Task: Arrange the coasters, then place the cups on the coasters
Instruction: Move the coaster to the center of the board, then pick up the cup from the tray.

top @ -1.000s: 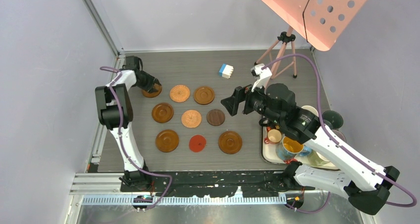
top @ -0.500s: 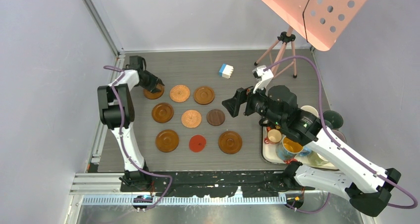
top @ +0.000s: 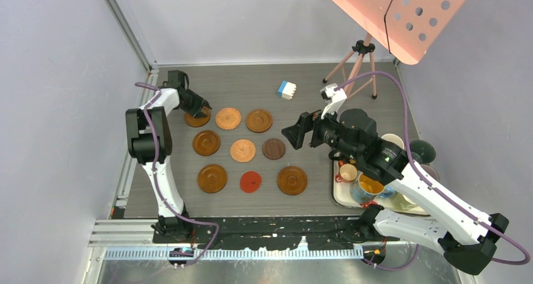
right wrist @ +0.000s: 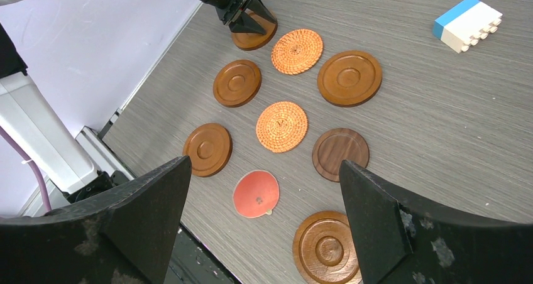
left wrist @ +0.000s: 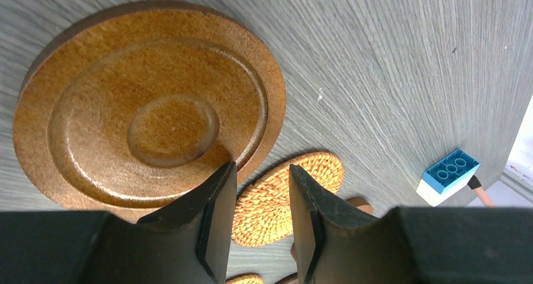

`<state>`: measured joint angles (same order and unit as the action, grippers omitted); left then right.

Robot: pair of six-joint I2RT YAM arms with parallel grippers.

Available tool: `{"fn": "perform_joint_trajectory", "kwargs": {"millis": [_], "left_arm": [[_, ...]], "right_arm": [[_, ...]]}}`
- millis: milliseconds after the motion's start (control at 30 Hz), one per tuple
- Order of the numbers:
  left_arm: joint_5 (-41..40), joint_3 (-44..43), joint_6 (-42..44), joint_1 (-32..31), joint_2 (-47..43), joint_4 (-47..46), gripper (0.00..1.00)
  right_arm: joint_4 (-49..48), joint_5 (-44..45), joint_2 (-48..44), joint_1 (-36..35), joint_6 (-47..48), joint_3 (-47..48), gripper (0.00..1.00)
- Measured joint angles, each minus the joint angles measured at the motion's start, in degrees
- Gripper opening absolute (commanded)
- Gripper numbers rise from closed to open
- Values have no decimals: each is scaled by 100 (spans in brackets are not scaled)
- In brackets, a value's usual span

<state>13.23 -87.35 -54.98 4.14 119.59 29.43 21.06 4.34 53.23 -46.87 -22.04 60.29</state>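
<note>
Nine coasters (top: 242,150) lie out; left pincer (left wrist: 261,171) hangs part-open over the far-left coaster (left wrist: 144,120), right pincer (right wrist: 264,166) gapes empty.

Round rimmed brown coaster (left wrist: 148,124): wood, grainy, faint sheen. Round orange coaster (left wrist: 286,193): woven fibre, rough. Grey worktop (left wrist: 390,64): matt, wood-grain finish. Blue-and-white studded block (left wrist: 449,176): smooth plastic.

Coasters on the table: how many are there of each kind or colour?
Brown wood coasters: 5
Woven coasters: 2
Dark brown coaster: 1
Red coaster: 1
Total: 9
</note>
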Motion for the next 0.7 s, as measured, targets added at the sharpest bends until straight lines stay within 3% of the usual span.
{"fn": "perform_joint_trajectory", "kwargs": {"millis": [400, 700], "left_arm": [[-50, -105, 442, -37, -1040, 533, 40], [-55, -118, 1775, -201, -2911, 1453, 48]], "right_arm": [[229, 247, 184, 0, -168, 0, 96], [1078, 1154, 326, 0, -610, -26, 96]]}}
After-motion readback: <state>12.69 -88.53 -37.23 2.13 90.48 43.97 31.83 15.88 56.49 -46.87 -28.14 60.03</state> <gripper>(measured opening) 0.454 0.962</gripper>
